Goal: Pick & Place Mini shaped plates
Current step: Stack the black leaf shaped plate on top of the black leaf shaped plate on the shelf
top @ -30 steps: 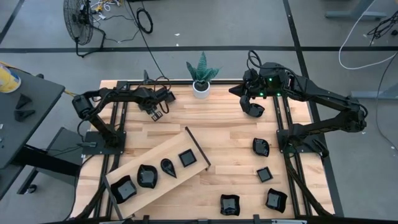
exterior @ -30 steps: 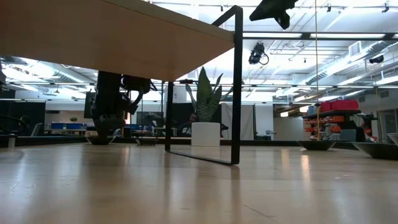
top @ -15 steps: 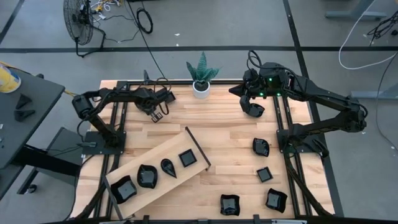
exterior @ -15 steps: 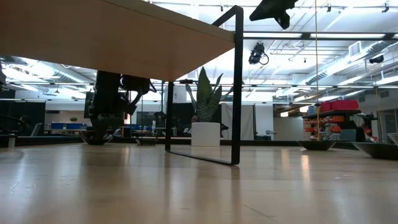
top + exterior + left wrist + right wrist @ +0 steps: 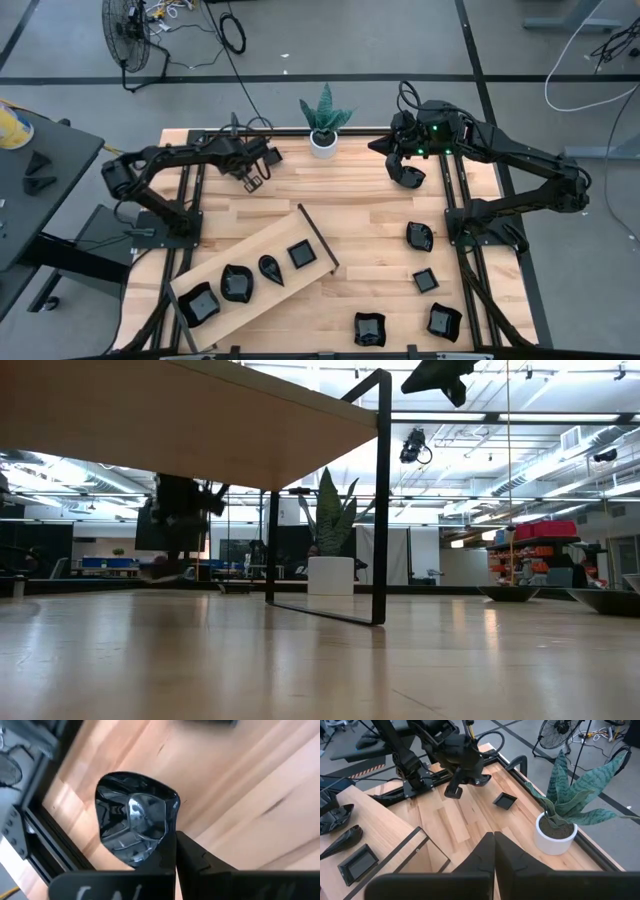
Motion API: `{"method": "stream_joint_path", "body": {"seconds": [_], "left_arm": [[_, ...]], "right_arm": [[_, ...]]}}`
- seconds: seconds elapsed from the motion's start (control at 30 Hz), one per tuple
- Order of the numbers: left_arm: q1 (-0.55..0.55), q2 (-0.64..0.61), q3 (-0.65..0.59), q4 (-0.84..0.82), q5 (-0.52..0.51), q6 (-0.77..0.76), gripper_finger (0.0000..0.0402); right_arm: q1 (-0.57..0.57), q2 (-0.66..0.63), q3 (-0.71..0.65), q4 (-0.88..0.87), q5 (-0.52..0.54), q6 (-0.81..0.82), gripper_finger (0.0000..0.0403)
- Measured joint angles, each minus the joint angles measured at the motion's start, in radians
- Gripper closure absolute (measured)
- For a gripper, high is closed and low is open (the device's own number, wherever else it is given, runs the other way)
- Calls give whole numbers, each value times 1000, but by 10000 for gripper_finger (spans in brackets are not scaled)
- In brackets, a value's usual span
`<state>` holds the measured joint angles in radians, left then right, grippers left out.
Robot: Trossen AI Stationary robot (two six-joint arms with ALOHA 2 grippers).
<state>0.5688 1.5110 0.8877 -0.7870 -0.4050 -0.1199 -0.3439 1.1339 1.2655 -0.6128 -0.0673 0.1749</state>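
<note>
The left pincer (image 5: 175,851) is clamped on a rounded plate (image 5: 134,825) held tilted, hollow facing the wrist camera.

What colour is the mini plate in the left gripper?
Glossy black mini plate, pinched by the left gripper; the left wrist view shows it best.

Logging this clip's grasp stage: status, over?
Left gripper jaws shut on a mini plate rim, back left. Right gripper shut, empty, back right. Plant pot nearby, not touching.
</note>
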Motion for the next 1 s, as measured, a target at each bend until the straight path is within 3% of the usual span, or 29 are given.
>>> {"method": "stream_joint_path", "body": {"seconds": [0.33,1.0], "left_arm": [[-99,-2,185,-131,-1,10,401],[-408,-2,810,-630,-10,26,402]], "right_arm": [[0,0,0,0,0,0,399],[0,0,0,0,0,-48,399]]}}
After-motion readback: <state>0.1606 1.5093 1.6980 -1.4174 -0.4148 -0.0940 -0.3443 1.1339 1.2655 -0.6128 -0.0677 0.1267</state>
